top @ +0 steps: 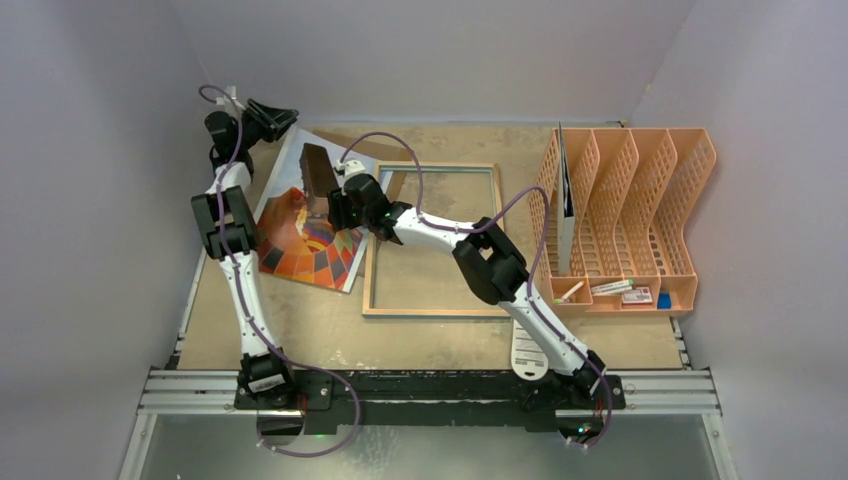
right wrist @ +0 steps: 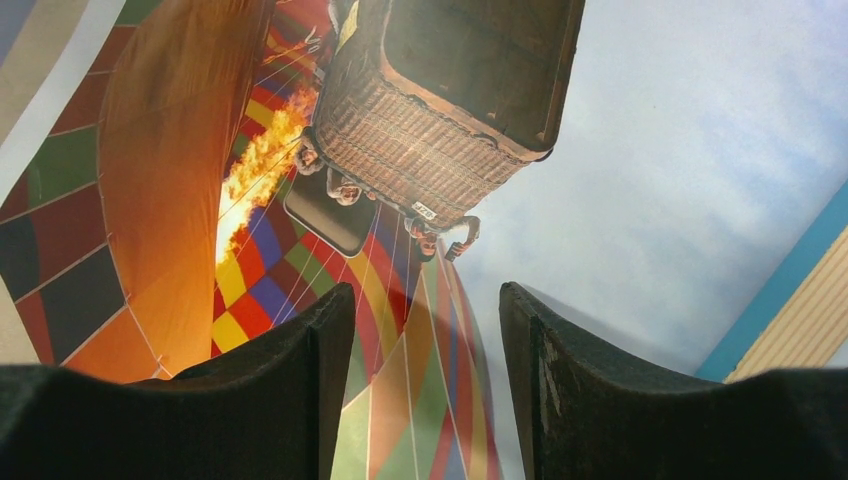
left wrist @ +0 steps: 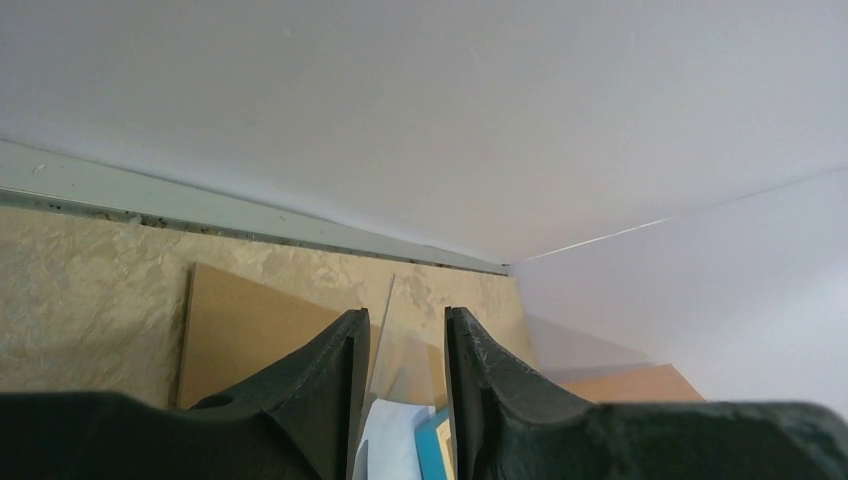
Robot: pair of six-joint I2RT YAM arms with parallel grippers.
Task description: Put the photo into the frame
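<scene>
Gripper on right point(right wrist: 425, 295) hovers half-open over photo point(right wrist: 650, 150).

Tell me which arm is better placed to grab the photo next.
Right. Its end effector is open directly over the photo, beside the frame. The left end effector sits at the photo's far corner, aimed rightward along the back wall.
</scene>
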